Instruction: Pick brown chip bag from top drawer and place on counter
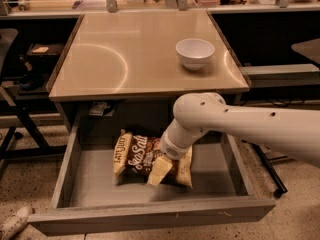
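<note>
Gripper (161, 168) is down inside the top drawer (95, 181), resting on the brown chip bag (134, 156) a little right of the bag's middle. Can't tell if the pincer is spread, closed or pinching the bag; the wrist hides that. The bag lies flat on the drawer bottom, mostly left of and under the pincer, with a strip showing to its right. The counter (125, 59) is above and behind the pincer. A white bowl (195, 52) sits on it, up and slightly right.

Risks:
- The film is crinkly, so the grip may catch only a fold and slip on the lift.
- Contact looks off-centre, so the bag's left side likely droops and swings.
- The counter's front edge is close above the arm (240, 124); a straight-up lift could clip the arm or bag on it.
- Setting down far right could knock the bowl.
</note>
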You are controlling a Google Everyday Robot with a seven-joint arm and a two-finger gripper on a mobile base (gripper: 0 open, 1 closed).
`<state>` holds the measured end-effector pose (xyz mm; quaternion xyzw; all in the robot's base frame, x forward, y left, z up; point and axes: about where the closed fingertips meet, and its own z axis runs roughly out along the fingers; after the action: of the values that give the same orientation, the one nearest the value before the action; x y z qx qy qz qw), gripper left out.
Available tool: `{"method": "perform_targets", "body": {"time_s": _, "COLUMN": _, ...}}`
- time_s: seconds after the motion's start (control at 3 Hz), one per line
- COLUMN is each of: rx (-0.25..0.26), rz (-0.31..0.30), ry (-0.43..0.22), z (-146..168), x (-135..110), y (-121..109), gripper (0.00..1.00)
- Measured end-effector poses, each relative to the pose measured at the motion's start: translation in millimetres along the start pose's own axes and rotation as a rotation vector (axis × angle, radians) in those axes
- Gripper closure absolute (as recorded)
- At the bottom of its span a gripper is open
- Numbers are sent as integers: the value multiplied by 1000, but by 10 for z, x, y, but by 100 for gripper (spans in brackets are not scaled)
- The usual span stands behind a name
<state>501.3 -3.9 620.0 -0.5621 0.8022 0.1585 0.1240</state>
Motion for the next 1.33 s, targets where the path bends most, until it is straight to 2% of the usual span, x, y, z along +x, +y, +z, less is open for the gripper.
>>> {"method": "perform_targets", "body": {"time_s": 0.33, "rx": -15, "rz": 22, "ry": 8, "z": 50, "x": 10, "y": 1, "gripper": 0}}
{"method": "perform_targets", "body": {"time_s": 0.67, "rx": -16, "rz": 22, "ry": 8, "z": 51, "x": 11, "y": 1, "gripper": 18}}
{"method": "perform_targets", "body": {"time_s": 1.33, "rx": -16, "rz": 22, "ry": 8, "z": 52, "x": 11, "y": 1, "gripper": 65}}
